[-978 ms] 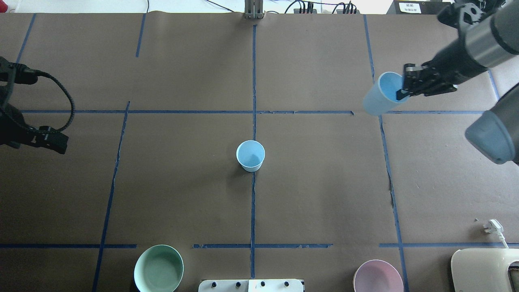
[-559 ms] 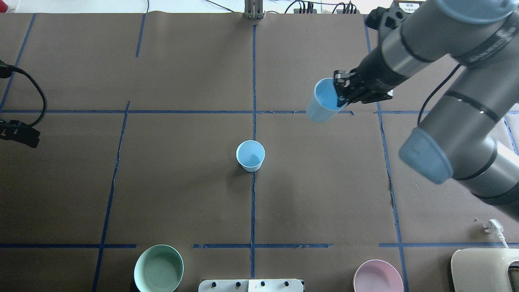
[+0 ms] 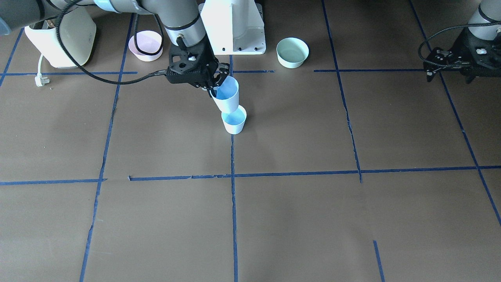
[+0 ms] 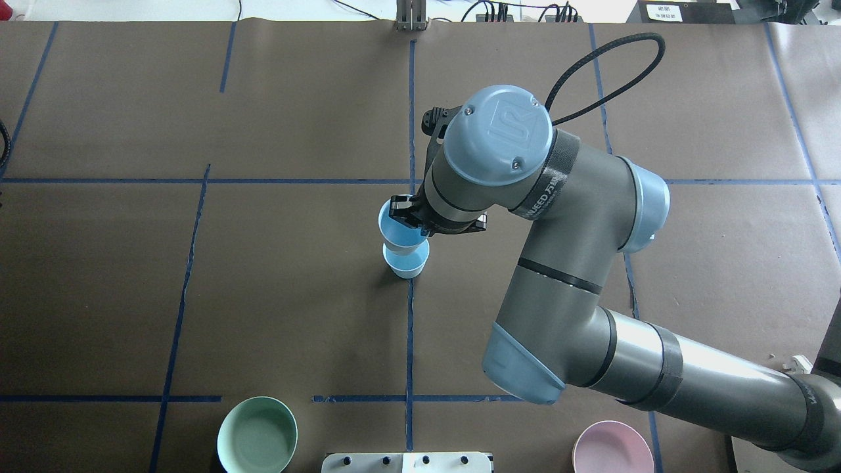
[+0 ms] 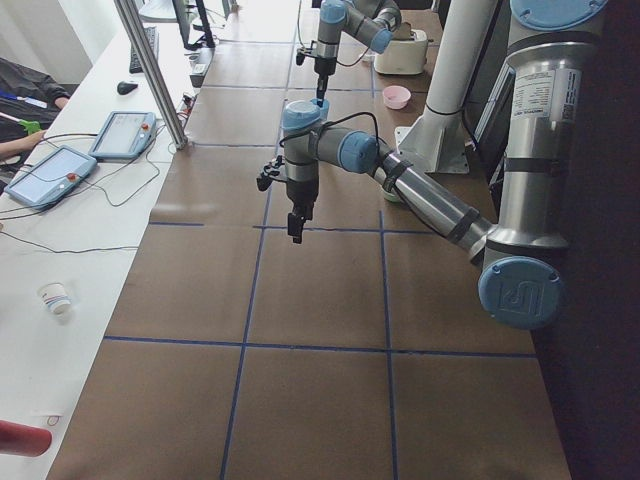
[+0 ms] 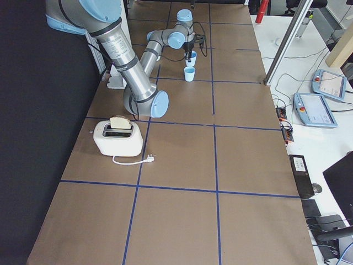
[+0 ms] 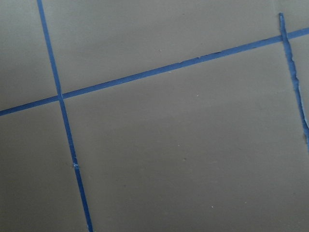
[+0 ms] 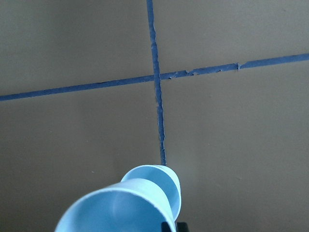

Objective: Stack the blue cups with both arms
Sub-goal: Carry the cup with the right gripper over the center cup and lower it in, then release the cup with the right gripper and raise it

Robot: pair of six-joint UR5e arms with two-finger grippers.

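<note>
ROBOTICS LAB: A grey jointed robot arm point(image 4: 565, 217) reaches over a long worktop point(image 4: 295, 315) papered in brown and squared off with blue tape lines point(image 4: 409, 341), while a second arm point(image 5: 400, 185) hangs over one end. A white pedestal point(image 3: 233, 25) stands at the worktop's edge. Alongside runs a white bench point(image 5: 85, 390) carrying two teach pendants point(image 6: 316, 109) and a keyboard point(image 5: 138, 50), beside an aluminium frame post point(image 5: 152, 70).

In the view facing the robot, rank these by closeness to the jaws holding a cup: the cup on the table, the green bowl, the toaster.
From the right gripper, shut on the held cup:
1. Cup on the table, almost under it.
2. Mint-green bowl, near the base, on the robot's left.
3. Toaster, far off on the robot's right.
</note>
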